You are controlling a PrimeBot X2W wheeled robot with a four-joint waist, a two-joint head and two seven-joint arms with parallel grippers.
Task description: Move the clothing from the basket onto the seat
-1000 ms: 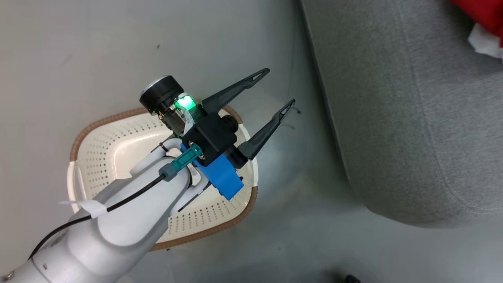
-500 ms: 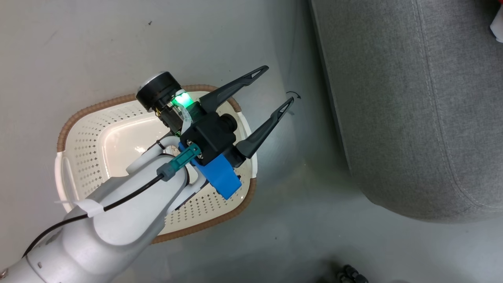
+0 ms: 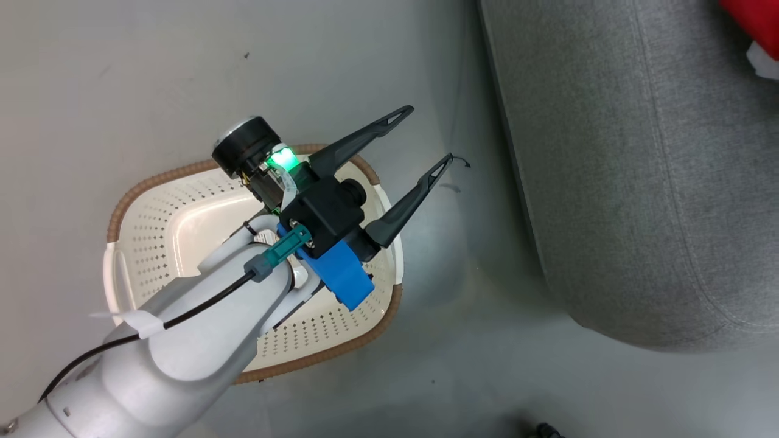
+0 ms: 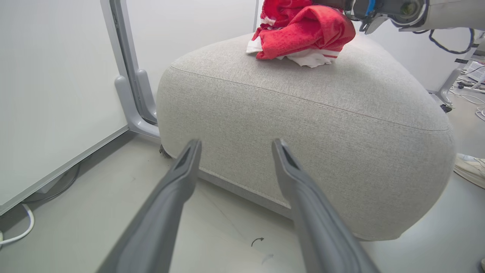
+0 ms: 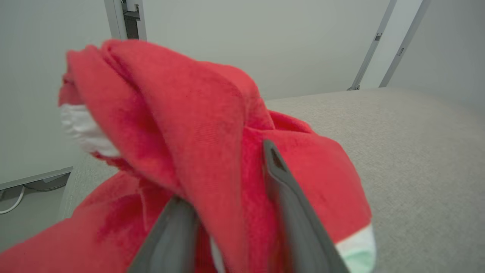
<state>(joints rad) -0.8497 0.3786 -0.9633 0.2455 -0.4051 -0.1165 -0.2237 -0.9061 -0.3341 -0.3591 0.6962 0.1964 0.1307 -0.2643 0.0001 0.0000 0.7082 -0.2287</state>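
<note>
The left gripper (image 3: 431, 134) has its fingers spread as wide as they go, with nothing between them. It hangs over the basket (image 3: 146, 243), fingertips poking out past the rim on the side nearest the seat (image 3: 639, 182). The basket stands on the floor (image 3: 122, 61) just off the seat's rounded corner, its pale perforated walls in plain sight under the arm.

From the left wrist, that same open gripper (image 4: 237, 142) points low at the seat's (image 4: 303, 144) side. Up on top lies the clothing (image 4: 303, 34), a crumpled red heap with white trim toward the far edge of the seat. The right arm (image 4: 401, 9) reaches in over it.

Over to the right wrist: the right gripper (image 5: 223, 170) is down in the pile, fingers parted a little, and a thick fold of the red clothing (image 5: 189, 113) runs between them, hiding one fingertip. Whether they press that fold or merely bracket it, I can't tell. The heap rests on the seat (image 5: 416, 151), its grey top stretching away beside it. In the head view, a red scrap of clothing (image 3: 751, 18) shows at the seat's far end.
</note>
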